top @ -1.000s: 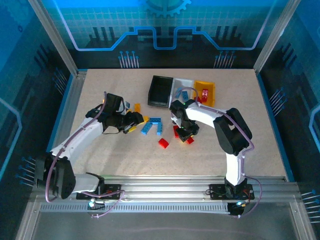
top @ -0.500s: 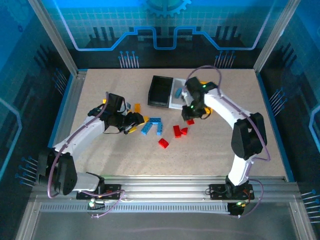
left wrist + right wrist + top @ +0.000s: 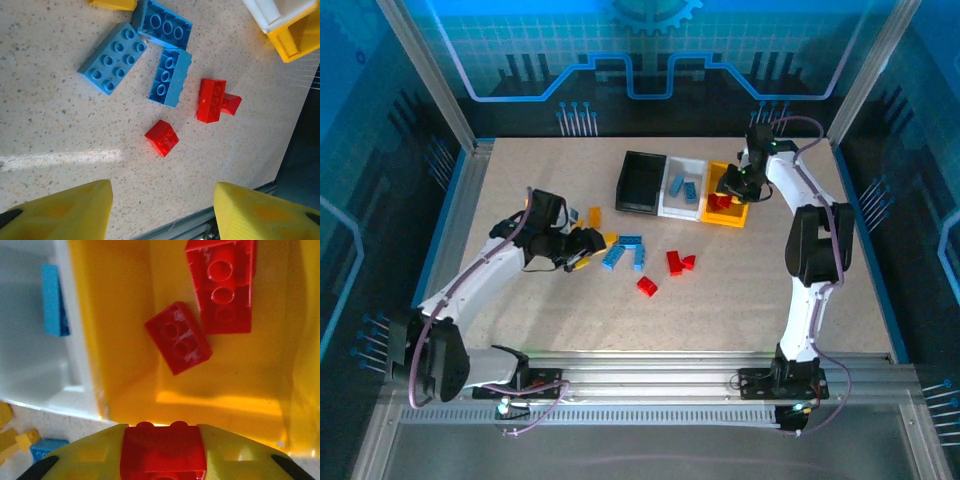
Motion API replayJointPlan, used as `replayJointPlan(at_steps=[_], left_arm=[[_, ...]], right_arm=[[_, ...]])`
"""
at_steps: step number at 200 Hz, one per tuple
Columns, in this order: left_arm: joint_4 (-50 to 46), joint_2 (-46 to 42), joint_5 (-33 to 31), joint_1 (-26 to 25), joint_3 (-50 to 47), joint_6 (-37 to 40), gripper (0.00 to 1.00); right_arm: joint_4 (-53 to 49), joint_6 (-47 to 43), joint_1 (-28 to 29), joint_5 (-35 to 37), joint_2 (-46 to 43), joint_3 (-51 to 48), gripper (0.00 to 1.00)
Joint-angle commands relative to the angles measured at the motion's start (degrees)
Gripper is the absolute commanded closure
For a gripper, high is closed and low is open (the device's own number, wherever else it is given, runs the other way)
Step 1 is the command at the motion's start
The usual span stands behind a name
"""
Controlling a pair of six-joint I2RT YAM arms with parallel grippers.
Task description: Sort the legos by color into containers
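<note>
Three containers stand in a row at the back: black bin (image 3: 640, 182), white bin (image 3: 678, 200) holding light blue legos (image 3: 683, 186), yellow bin (image 3: 728, 213). My right gripper (image 3: 164, 440) hangs over the yellow bin (image 3: 125, 315), shut on a red lego (image 3: 164, 452); two red legos (image 3: 178, 344) lie inside below it. My left gripper (image 3: 162, 210) is open and empty, well above the table, short of a small red lego (image 3: 162, 137). Beyond it lie three blue legos (image 3: 114, 57) and a longer red lego (image 3: 211, 100). In the top view my left gripper (image 3: 582, 247) sits left of the pile.
Yellow legos (image 3: 593, 215) lie near my left gripper. Loose red legos (image 3: 647, 286) and blue legos (image 3: 630, 243) lie mid-table. Metal frame posts and rails border the table (image 3: 840, 300); its right and front parts are bare.
My right arm has carried the red lego from the middle of the table back and right to above the yellow bin. My left arm has barely moved.
</note>
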Motion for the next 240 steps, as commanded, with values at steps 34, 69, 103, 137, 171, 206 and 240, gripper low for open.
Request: replayJointPlan(at_steps=[34,69,103,137,171,206,240], left_arm=[[-3.23,-0.98,-0.99,0.46,-1.79,2.38,0.42],[-3.37,-0.62,-1.47,0.59,-1.79,2.63,0.39],[-5.83,0.48,-3.09,1.33,-0.88,4.45,0.27],[-7.71,2.94,-5.14,2.34,1.65,11.49,0.26],[-13.29,11.14,-8.64,0.47,9.64,26.65,0.25],[-13.82,17.71,-12.94,-3.52,14.67,36.28,0.24],[-11.19,23.41,-14.04,-5.03,16.05,38.14,0.24]], right_arm=[[-1.51,1.6,0.28,0.33,3.77,3.32,0.61],[-1.74,1.02,0.21,0.49,2.77,2.6,0.54],[-2.51,0.35,0.26,0.68,0.91,2.07,0.48],[-2.97,-0.4,1.67,0.63,-4.25,0.13,0.46],[-1.41,-1.01,5.73,-0.25,-11.89,-7.01,0.46],[-0.76,-1.11,9.73,-0.6,-19.28,-14.92,0.46],[-2.98,-1.45,12.28,-1.38,-23.43,-18.93,0.46]])
